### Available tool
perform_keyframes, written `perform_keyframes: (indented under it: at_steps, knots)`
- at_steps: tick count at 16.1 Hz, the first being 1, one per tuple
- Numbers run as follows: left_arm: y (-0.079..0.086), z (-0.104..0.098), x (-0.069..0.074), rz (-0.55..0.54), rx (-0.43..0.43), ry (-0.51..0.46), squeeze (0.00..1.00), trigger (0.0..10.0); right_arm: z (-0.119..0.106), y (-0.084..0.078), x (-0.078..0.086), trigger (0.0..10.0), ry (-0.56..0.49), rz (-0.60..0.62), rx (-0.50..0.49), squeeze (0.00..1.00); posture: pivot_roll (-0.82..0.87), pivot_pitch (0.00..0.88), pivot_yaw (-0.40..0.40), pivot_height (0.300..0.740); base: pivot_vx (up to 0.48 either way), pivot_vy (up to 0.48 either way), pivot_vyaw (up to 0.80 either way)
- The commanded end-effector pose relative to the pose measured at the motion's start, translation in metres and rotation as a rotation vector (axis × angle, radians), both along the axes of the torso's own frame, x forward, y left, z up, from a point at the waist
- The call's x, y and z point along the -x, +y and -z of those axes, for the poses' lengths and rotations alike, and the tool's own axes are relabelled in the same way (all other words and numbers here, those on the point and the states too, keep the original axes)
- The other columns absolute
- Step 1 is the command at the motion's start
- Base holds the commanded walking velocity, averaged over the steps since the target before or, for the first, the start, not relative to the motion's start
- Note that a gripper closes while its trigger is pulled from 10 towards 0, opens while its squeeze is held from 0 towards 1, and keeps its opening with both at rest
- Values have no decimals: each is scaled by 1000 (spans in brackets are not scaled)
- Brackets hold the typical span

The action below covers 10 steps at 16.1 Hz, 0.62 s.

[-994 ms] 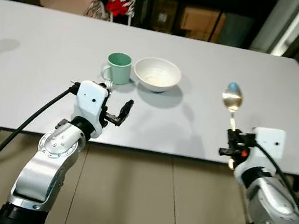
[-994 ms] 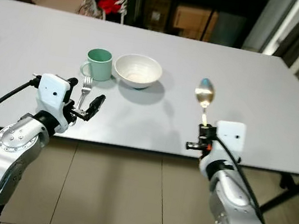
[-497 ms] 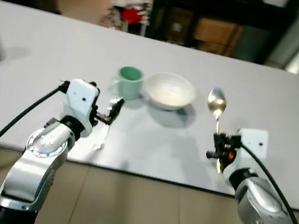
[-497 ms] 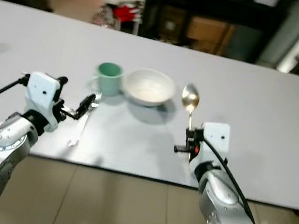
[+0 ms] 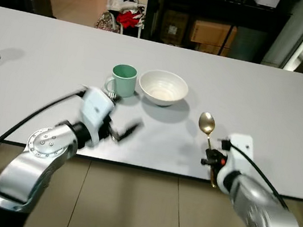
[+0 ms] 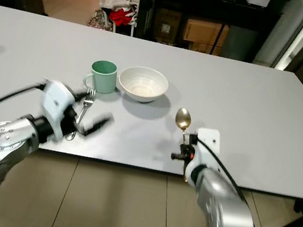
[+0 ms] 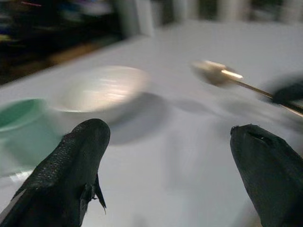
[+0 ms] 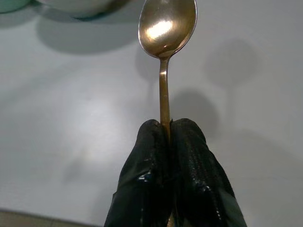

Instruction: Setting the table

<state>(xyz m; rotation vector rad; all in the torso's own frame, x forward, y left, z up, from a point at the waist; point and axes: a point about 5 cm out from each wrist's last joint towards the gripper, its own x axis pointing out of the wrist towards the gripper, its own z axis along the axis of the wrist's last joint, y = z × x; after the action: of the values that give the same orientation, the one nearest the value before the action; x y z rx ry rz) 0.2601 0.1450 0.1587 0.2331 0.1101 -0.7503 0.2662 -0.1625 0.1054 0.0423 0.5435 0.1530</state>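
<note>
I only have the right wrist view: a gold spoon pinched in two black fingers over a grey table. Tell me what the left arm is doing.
Observer: The left gripper is open, holding nothing, over the table's near edge.
Operator: Report where the fork is.
Observer: A silver metal fork lies on the grey table beside that gripper, tines toward the green ceramic mug.
Operator: Give me the spoon's place in the setting.
Observer: The gold metal spoon, held by the right gripper, sits to the right of the white ceramic bowl, nearer the robot.
</note>
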Motion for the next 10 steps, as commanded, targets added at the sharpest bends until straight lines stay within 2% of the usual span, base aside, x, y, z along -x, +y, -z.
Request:
perform_keyframes:
  at_steps: [1,5,6,10]
  knots:
    - [-5,4,9,80,-1,57,0,10000,-1,-4,-12,10000,-4,4,-10,0,-32,0,-18,740,0,0,0]
    - [-2,8,13,107,-35,67,0,10000,4,7,-35,10000,15,-66,-60,0,-27,0,-5,740,0,0,0]
    - [-2,7,16,132,-37,85,0,10000,12,10,-43,10000,41,-72,-86,0,-14,0,-13,740,0,0,0]
    - [2,6,19,138,-54,91,0,10000,25,15,-62,10000,78,-29,-97,0,2,0,-17,740,0,0,0]
